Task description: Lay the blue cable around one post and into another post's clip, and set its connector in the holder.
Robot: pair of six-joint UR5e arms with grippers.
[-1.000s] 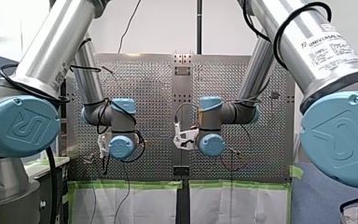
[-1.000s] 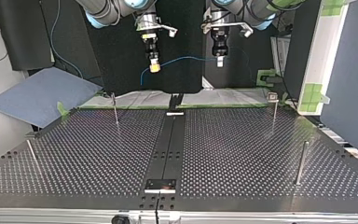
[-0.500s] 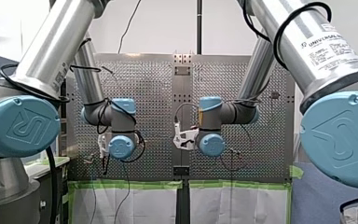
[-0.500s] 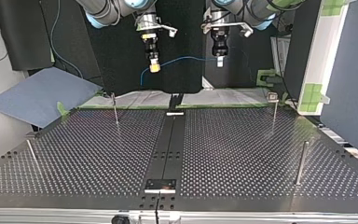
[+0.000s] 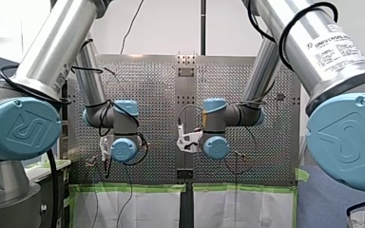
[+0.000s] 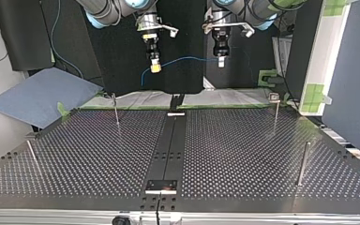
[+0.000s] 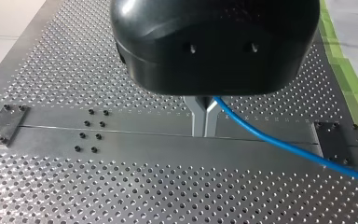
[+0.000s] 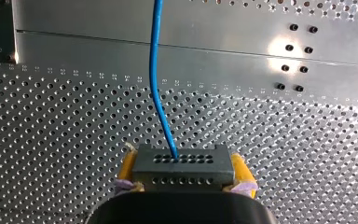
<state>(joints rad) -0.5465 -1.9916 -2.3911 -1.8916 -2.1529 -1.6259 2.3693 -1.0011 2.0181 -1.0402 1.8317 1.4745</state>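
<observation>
Transport stage: clamps connector [image 8: 180, 165] in right gripper [image 8: 182, 170], pinches blue cable [image 6: 187, 58] in left gripper [image 7: 204, 119], above table [image 6: 239, 154]. Next: lower toward a post [image 6: 116, 110].

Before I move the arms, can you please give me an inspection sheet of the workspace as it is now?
Surface: perforated metal table with a dark centre strip.
Job's things: thin blue cable hangs between the tools, above the table; dark grey connector block at its end; thin metal posts, none touched by the cable.
Clutter: nothing seen.
Tools: my left tool shut on the thin blue cable; my right tool, with yellow pads, shut on the dark grey connector block.
Cables: black arm cables.
Surroundings: blue-grey sheet, green tape.
</observation>
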